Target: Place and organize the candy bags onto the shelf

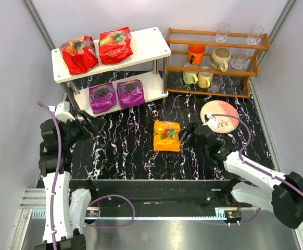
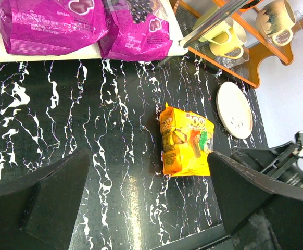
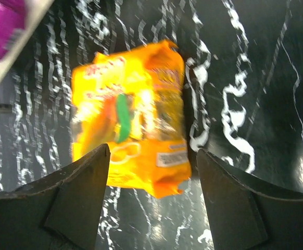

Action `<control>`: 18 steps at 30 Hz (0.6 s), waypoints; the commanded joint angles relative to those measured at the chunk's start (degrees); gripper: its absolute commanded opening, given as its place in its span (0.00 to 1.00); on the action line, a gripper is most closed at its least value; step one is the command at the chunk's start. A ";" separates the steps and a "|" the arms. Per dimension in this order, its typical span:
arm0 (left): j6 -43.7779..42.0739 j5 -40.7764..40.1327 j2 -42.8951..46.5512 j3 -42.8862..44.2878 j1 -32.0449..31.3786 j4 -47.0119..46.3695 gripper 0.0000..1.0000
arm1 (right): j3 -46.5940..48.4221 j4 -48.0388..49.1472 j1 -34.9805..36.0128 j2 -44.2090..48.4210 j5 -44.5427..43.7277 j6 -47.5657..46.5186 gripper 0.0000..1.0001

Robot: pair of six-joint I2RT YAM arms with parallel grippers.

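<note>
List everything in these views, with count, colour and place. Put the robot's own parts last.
red candy bags: two, red, on the shelf's top board
purple candy bags: two, purple, on the shelf's lower board
orange-yellow candy bag: one, flat on the table, centre
shelf: one, white, silver legs, back left
rack: one, brown wood, back right
mugs: four, one orange, one beige, two pale yellow, on the rack
glasses: four, clear, on the rack
plate: one, off-white, on the table before the rack
table: one, black with white veins
left gripper: black, open, empty, over the table's left
right gripper: black, open, at the orange-yellow candy bag's edge
</note>
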State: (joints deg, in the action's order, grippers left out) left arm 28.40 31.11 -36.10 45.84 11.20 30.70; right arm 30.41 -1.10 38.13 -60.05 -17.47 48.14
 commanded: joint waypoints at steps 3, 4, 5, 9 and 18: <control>0.60 1.49 1.20 -0.05 -0.13 -2.66 0.99 | -4.49 7.86 1.51 -3.57 2.70 6.00 0.78; 0.69 1.76 1.29 -0.14 -0.13 -2.57 0.99 | -4.31 8.39 1.60 -5.58 3.23 5.83 0.78; 0.78 1.76 1.29 -0.05 -0.13 -2.40 0.99 | -4.22 9.79 1.86 -6.47 3.76 5.65 0.78; 0.51 1.67 1.73 0.21 -0.13 -1.87 0.99 | -4.49 14.54 2.21 -10.25 6.57 6.09 0.78; 0.25 1.58 2.35 -0.05 -0.13 -1.34 0.99 | -5.98 17.01 2.39 -13.87 8.95 7.93 0.31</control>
State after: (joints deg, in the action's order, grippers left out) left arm 28.53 31.53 -34.50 45.80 11.20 30.87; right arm 25.50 12.95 39.81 -74.46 -10.31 54.78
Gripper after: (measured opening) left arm 0.987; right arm 0.595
